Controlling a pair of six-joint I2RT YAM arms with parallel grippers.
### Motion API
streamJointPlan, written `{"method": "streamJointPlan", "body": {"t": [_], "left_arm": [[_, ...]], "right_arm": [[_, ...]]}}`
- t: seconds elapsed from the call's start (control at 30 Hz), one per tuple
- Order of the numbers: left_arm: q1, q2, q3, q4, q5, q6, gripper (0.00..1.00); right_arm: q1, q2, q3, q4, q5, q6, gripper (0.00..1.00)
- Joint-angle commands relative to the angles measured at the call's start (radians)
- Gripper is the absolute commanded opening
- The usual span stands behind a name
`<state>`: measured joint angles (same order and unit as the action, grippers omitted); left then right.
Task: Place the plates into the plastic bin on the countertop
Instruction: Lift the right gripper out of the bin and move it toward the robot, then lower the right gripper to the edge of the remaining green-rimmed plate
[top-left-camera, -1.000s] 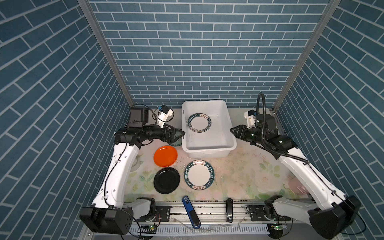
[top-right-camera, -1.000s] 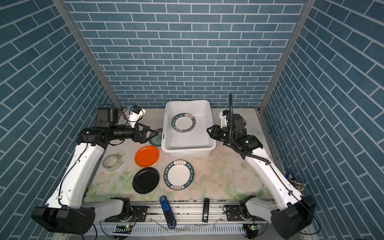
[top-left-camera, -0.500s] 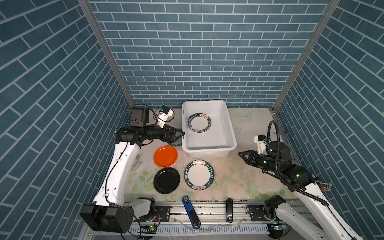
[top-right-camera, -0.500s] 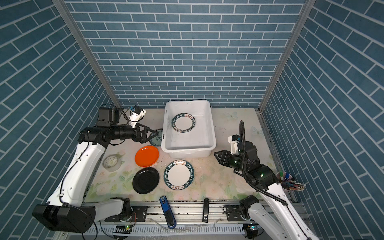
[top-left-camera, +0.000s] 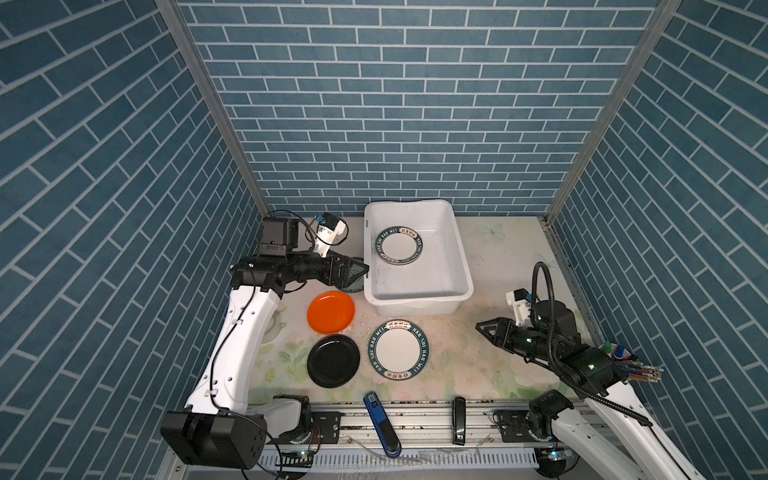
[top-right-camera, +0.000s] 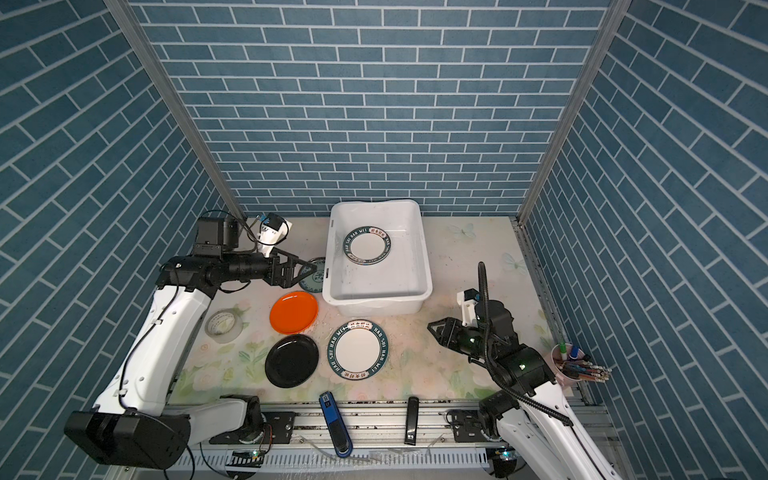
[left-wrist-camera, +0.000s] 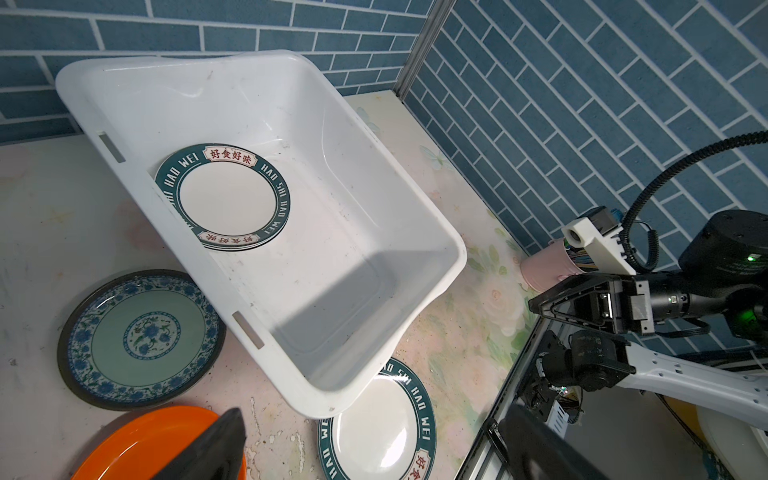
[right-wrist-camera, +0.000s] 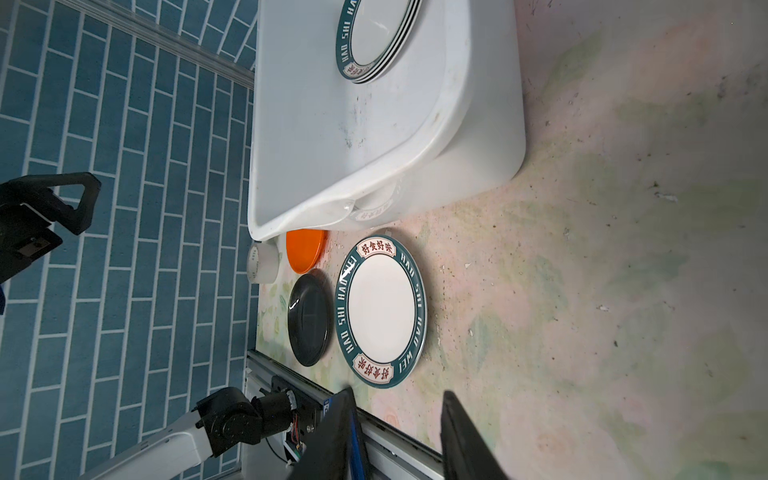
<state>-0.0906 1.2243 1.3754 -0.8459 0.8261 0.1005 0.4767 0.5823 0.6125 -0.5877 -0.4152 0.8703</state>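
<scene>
Left gripper (top-right-camera: 306, 272) spread wide, empty, near teal plate (left-wrist-camera: 141, 338) just beside plastic bin (top-left-camera: 465, 266); right gripper (top-left-camera: 484, 330) parted, empty, well apart from lettered plate (top-left-camera: 400, 351) flat on countertop (top-left-camera: 498, 266).

White bin (top-left-camera: 415, 305); orange plate (top-left-camera: 331, 312); black plate (top-left-camera: 333, 360); lettered plate (top-left-camera: 399, 351) white, teal-rimmed; small plate (left-wrist-camera: 141, 336) teal, blue-floral; countertop (top-left-camera: 498, 266) perhaps cream, floral.

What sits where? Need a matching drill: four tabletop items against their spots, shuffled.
Items:
1 orange plate
2 black plate
3 teal patterned plate
4 tape roll

Spots:
A beside the bin's left wall
B at the countertop's left edge
C at the front, left of the lettered plate
D between the teal patterned plate and the black plate

Pairs: 1-D, 2-C, 3-A, 4-B
</scene>
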Motion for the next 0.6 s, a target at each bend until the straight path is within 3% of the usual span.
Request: {"method": "streamJointPlan", "body": {"t": [0.0, 0.17, 0.57], "left_arm": [[0.01, 0.004, -0.01, 0.016, -0.004, -0.006, 0.99], [0.014, 0.019, 0.008, 0.007, 0.006, -0.008, 0.99], [0.014, 0.066, 0.051, -0.014, 0.09, 0.009, 0.99]], "right_arm": [[0.0, -0.027, -0.05, 0.025, -0.069, 0.053, 0.39], [0.003, -0.051, -0.122, 0.065, -0.103, 0.092, 0.44], [0.069, 0.048, -0.206, 0.21, -0.089, 0.103, 0.45]]}}
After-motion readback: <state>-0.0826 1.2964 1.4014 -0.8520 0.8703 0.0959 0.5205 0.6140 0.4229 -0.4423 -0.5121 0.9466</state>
